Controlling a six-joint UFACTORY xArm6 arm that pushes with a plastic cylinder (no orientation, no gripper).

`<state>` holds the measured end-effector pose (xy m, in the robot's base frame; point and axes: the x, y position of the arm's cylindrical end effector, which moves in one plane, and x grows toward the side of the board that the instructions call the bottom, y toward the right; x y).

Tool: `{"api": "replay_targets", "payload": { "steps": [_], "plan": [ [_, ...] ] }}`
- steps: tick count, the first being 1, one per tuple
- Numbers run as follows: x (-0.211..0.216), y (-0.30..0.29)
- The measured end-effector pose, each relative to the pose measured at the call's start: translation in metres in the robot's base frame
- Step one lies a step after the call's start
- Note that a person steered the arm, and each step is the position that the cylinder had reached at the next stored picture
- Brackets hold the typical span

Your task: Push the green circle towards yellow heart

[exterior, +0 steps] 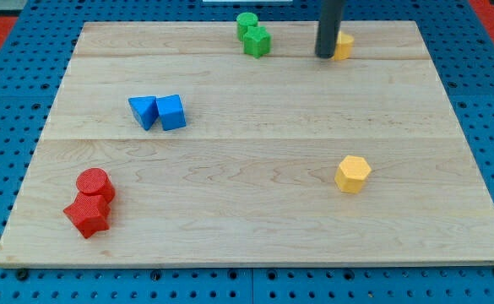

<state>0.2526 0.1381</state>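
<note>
Nothing much looks done yet on this one, as far as the shot shows. The green circle [247, 21] is sitting up near 12 o'clock on the board [255, 211], touching a second green block [257, 40] shaped like a star. The yellow heart [344, 46] is off around 1 o'clock, mostly hidden behind the rod, so only its right edge is peeking out and the heart shape itself isn't really readable; it's being called that because the other yellow block [353, 174], down around 4 o'clock, looks like a hexagon.

The arm's got no hand to open or close, just the rod, and its tip [325, 56] is resting right against the heart's 9 o'clock side, well apart from the circle. So it's standing between the two, closer to the target than to the thing it's meant to be shoving.

What's left, by the look of it: pretty much everything. The tip needs to get round to the circle's 9 o'clock side and push it across toward 3 o'clock. The other green block could easily get dragged along.

Elsewhere two blue blocks [159, 111] are sitting at about 10 o'clock and two red blocks [89, 203] at 8 o'clock, both out of the way.
</note>
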Motion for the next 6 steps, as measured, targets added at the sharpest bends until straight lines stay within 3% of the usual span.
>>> {"api": "replay_targets", "payload": {
  "steps": [1,2,3,4,5,6],
  "plan": [
    [0.000,0.017],
    [0.063,-0.096],
    [0.052,-0.212],
    [-0.008,-0.232],
    [-0.059,-0.180],
    [-0.059,-0.169]
  ]
}}
